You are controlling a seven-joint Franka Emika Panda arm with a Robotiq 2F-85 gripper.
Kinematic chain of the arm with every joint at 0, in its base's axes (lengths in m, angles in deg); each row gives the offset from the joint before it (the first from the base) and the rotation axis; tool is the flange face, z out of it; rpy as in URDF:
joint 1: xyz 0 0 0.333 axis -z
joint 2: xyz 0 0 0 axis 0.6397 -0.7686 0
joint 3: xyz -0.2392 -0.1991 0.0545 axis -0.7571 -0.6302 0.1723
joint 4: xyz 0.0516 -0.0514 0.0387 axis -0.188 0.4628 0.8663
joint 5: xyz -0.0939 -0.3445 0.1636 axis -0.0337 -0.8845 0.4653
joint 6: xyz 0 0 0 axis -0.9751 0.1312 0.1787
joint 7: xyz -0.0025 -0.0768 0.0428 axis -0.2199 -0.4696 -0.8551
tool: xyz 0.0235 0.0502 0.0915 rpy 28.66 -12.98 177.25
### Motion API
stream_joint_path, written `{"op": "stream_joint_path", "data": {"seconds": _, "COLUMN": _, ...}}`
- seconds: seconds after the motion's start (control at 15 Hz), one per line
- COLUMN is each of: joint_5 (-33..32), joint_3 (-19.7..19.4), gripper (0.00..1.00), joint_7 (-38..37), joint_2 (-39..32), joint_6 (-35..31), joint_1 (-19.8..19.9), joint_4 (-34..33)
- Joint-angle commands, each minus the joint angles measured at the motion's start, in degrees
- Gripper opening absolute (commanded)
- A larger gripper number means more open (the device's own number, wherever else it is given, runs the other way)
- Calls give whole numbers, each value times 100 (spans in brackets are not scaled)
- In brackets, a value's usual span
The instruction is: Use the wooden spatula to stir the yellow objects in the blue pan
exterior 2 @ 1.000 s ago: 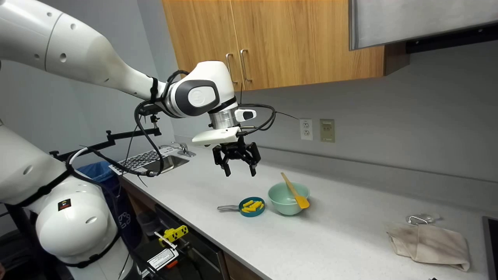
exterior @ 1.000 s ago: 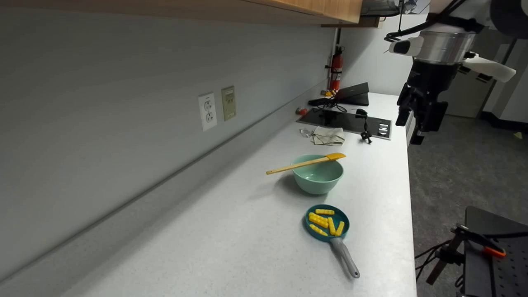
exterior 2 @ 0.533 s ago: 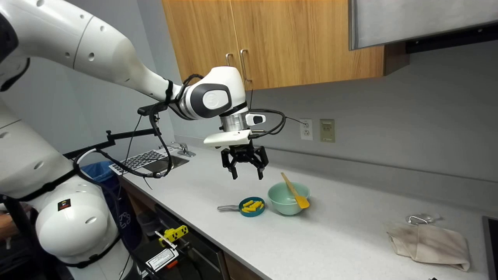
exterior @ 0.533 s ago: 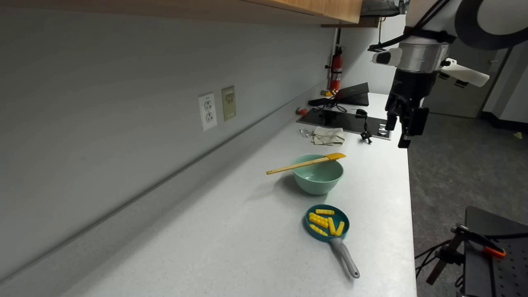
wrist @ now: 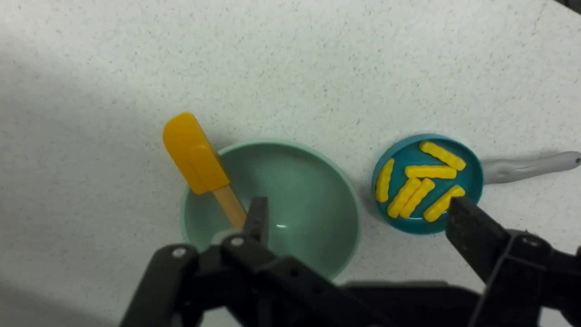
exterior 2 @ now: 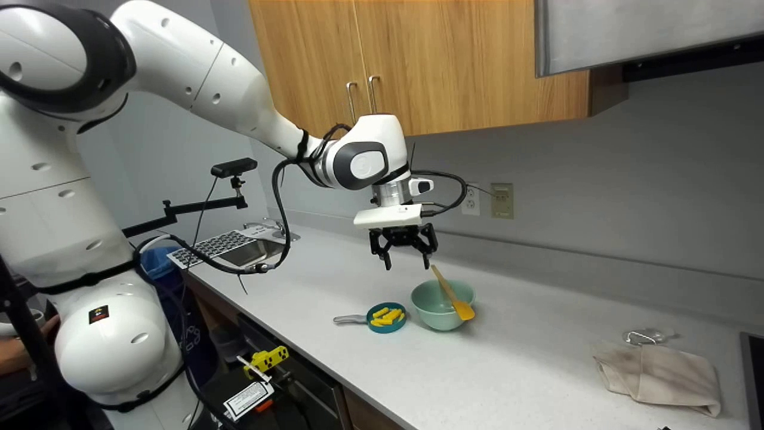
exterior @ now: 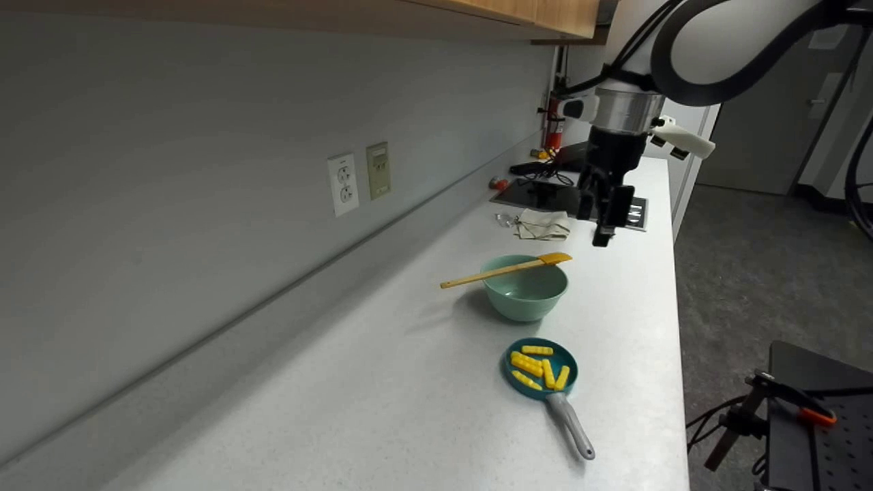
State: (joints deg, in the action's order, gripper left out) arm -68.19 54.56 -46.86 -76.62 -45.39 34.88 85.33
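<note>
The wooden spatula [exterior: 487,274] has a tan handle and an orange-yellow head [wrist: 193,152]. It lies across the rim of a light teal bowl [exterior 2: 440,316] in both exterior views. Beside that bowl, the blue pan [wrist: 404,156] rests on the counter with its grey handle [exterior: 569,426] pointing away from the bowl. Several yellow objects [wrist: 431,171] lie inside the pan. My gripper [exterior 2: 407,263] hangs open above the counter, higher than the bowl and touching nothing. In the wrist view one finger [wrist: 259,215] covers the spatula's lower handle; the other overlaps the pan's edge.
A folded cloth [exterior 2: 662,379] lies on the counter, with a dark cooktop [exterior: 535,194] beyond it. Wooden cabinets [exterior 2: 453,65] hang on the wall above. The counter's front edge [exterior: 675,327] drops to the floor, and a sink [exterior 2: 253,251] is at the far end.
My arm has swung over the counter, the gripper moving left in one exterior view and right in the other, towards the bowl. Spatula, bowl and pan have stayed put; the gripper has stayed open.
</note>
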Motion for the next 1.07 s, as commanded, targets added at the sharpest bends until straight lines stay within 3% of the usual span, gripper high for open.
{"op": "stream_joint_path", "data": {"seconds": 0.0, "joint_5": 439, "joint_3": 215, "gripper": 100, "joint_7": 271, "joint_2": -403, "joint_6": -708, "joint_1": 180, "joint_4": -49}}
{"op": "stream_joint_path", "data": {"seconds": 0.33, "joint_5": 1218, "joint_3": 536, "gripper": 100, "joint_7": 560, "joint_2": -892, "joint_6": -1579, "joint_1": 273, "joint_4": -243}}
{"op": "stream_joint_path", "data": {"seconds": 0.4, "joint_5": 859, "joint_3": 537, "gripper": 100, "joint_7": 221, "joint_2": -665, "joint_6": -1383, "joint_1": 296, "joint_4": -39}}
{"op": "stream_joint_path", "data": {"seconds": 1.0, "joint_5": 917, "joint_3": 639, "gripper": 100, "joint_7": 308, "joint_2": -897, "joint_6": -1488, "joint_1": 395, "joint_4": -107}}
